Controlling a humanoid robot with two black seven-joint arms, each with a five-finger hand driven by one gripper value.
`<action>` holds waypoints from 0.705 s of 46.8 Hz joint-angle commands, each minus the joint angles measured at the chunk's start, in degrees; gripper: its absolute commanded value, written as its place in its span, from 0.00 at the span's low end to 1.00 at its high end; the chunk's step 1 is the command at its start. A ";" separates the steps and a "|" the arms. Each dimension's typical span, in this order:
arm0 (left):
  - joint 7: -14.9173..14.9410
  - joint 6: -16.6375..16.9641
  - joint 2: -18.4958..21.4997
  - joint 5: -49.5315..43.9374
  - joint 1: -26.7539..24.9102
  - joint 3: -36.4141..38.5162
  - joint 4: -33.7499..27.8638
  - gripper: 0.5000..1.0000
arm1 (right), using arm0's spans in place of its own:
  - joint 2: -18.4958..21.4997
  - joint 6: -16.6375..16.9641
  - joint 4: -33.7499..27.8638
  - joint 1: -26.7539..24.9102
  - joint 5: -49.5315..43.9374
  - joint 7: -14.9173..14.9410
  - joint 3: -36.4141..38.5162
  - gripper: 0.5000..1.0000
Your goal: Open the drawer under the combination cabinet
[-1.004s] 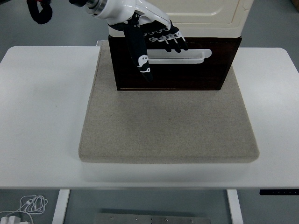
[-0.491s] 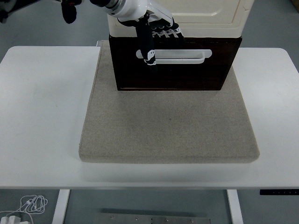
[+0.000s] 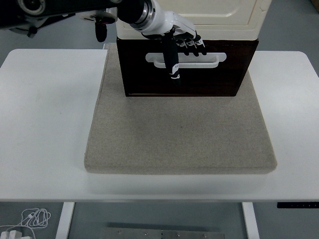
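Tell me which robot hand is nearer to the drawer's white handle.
Left. The left robot hand is at the white handle of the dark drawer, fingers over its upper edge and thumb hanging across it. The right robot hand is not in view.

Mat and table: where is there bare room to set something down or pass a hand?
Free: the mat in front of the drawer, and the table on both sides. Crowded: the handle, where the left hand hangs.

Bright, even overhead light, soft shadows under the mat [image 3: 179, 144], sharp focus, slight glare on the white table [image 3: 45, 124].
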 commanded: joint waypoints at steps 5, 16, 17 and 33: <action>0.59 1.66 -0.68 -0.08 0.59 0.02 0.74 1.00 | 0.00 0.00 0.00 0.00 0.00 0.00 0.06 0.86; 0.67 2.80 -1.30 0.00 1.47 0.02 1.36 1.00 | 0.00 0.00 0.00 0.00 0.00 0.00 0.06 0.86; 0.67 2.80 -1.30 -0.08 1.47 0.02 1.44 1.00 | 0.00 0.00 0.00 0.00 0.00 0.00 -0.03 0.86; 0.59 3.42 -1.30 -0.08 2.96 0.11 1.97 1.00 | 0.00 0.00 0.00 0.00 0.00 0.00 -0.03 0.86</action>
